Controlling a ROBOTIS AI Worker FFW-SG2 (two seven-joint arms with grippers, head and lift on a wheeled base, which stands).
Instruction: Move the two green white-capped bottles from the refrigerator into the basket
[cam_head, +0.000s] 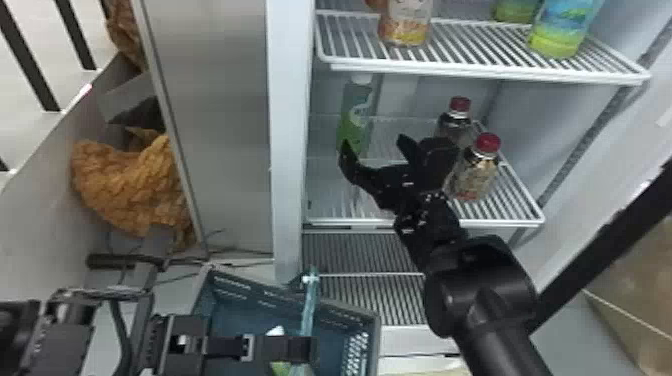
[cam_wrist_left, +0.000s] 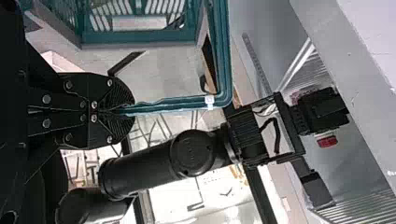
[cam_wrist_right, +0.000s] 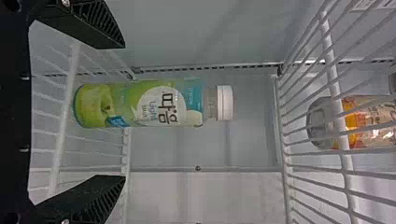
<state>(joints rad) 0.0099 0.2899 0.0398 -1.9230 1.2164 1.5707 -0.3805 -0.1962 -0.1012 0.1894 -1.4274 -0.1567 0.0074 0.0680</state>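
Left end effector (cam_wrist_left: 132, 112) gripped the basket (cam_wrist_left: 140, 36); right end effector (cam_head: 374, 142) gaped mid-frame near the green bottle (cam_head: 356, 107), where sideways retreat risked toppling the close red-capped bottle (cam_head: 471, 177).

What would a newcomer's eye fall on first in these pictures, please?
Probably the green white-capped bottle, upright on a refrigerator shelf ahead of the open right gripper. Next might come the red-capped bottles beside that gripper, then the bumpy orange-brown thing at the head view's left. Below, the left gripper pinches the basket's handle.

Green white-capped bottle (cam_head: 352, 107) upright on shelf (cam_head: 345, 220), another (cam_head: 281, 369) part-hidden in basket (cam_head: 255, 296)
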